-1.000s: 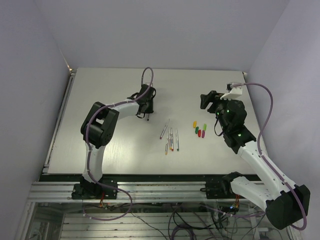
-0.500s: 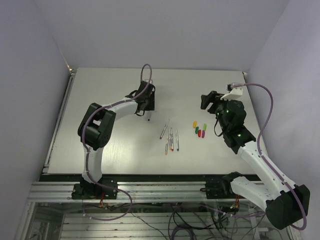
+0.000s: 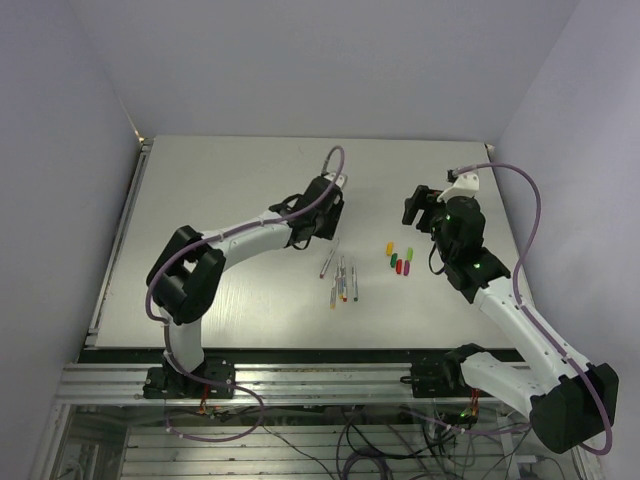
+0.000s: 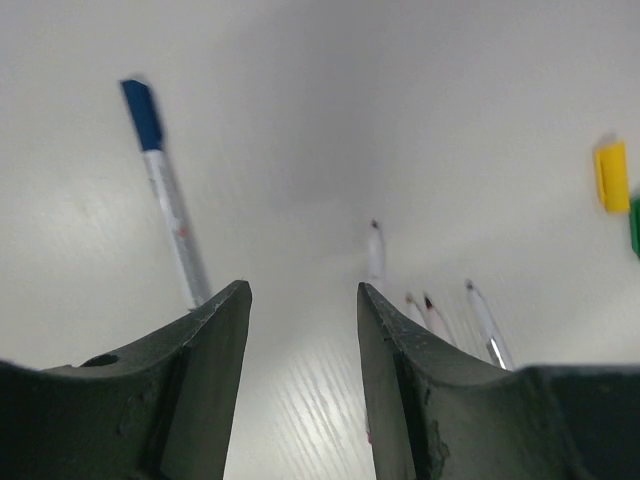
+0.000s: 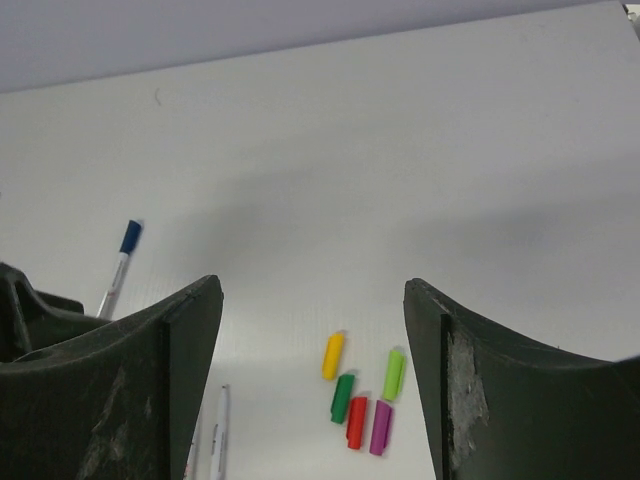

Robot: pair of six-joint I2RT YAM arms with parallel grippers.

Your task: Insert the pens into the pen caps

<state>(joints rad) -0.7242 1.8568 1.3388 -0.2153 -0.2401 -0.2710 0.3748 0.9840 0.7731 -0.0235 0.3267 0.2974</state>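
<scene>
Lilac walls (image 3: 300, 60) enclose a white table (image 3: 220, 200) bearing pens (image 3: 342, 277) and caps (image 3: 400, 261).

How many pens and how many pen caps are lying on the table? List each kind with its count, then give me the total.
pens: 6
pen caps: 5
Total: 11
</scene>
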